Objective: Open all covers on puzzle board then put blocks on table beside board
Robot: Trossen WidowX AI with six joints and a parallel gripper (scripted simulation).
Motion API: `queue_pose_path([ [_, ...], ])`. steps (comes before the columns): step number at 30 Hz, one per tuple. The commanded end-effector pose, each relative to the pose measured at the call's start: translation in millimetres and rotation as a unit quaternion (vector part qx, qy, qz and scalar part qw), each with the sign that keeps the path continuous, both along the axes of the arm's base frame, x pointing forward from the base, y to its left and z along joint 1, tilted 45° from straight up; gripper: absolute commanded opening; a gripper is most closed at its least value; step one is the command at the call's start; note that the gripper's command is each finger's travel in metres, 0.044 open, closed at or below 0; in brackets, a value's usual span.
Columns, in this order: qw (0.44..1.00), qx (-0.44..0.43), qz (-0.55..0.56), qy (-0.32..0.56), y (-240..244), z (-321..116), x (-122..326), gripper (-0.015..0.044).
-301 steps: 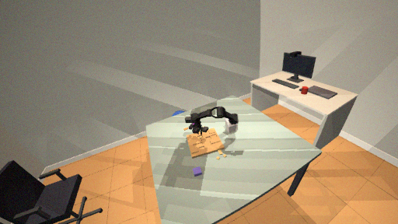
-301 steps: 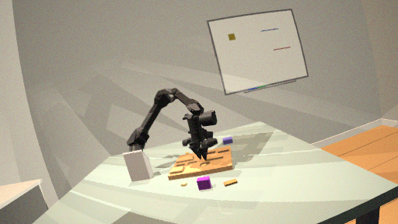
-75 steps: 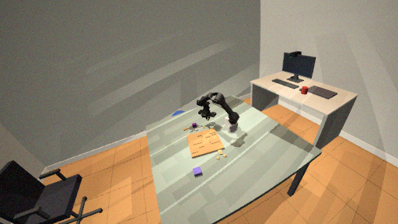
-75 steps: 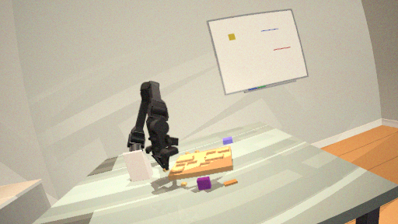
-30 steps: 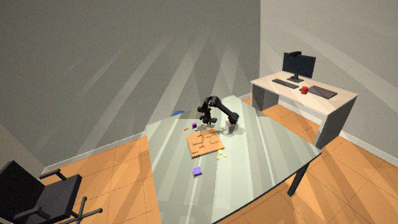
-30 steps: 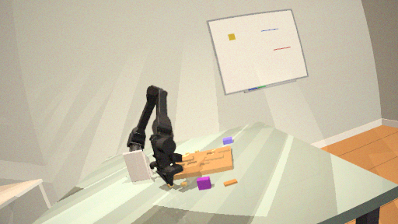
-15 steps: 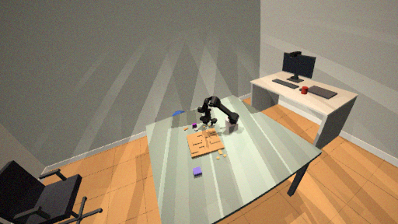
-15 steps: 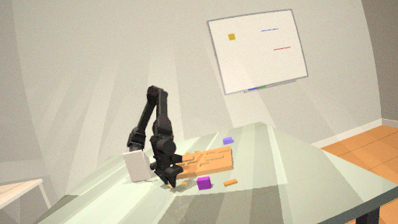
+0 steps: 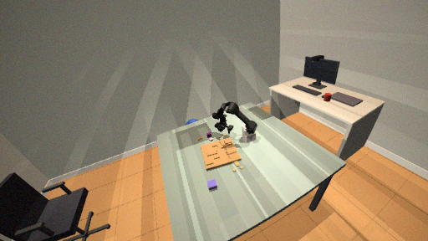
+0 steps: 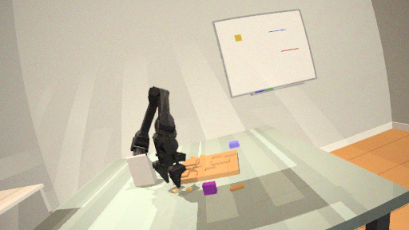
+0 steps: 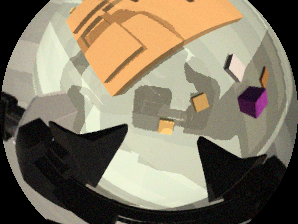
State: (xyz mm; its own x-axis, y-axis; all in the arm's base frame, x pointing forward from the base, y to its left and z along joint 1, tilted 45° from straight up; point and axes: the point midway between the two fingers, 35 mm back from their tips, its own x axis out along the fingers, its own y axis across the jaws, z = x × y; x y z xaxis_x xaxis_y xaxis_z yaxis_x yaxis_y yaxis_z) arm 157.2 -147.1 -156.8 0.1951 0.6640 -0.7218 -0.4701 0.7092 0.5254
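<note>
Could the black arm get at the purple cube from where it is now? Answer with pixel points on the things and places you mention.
Probably yes: the pincer (image 9: 225, 130) (image 10: 172, 184) (image 11: 164, 135) is open, and the purple cube (image 9: 209, 135) (image 10: 209, 188) (image 11: 253, 102) sits on the table beside the board (image 9: 221, 155) (image 10: 217, 169) (image 11: 117, 55), with nothing on top.

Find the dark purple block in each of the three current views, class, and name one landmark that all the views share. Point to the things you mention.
Top: the dark purple block (image 9: 209, 135) (image 10: 209, 188) (image 11: 253, 102) is just beyond the board's upper-left edge, near the picture's middle.
Exterior: below the picture's centre, in front of the board.
Wrist: at the right side, about mid-height.
Shared landmark: the orange puzzle board (image 9: 220, 159) (image 10: 220, 169) (image 11: 120, 45).
</note>
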Motion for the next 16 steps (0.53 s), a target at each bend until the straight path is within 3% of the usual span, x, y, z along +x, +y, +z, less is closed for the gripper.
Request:
queue_pose_path([
  [1, 1.000, -0.007, 0.001, -0.003, -12.7, 8.8, -1.2, 0.0440],
  [16, 1.000, -0.008, -0.003, -0.005, -36.3, 36.2, -11.0, 0.0440],
])
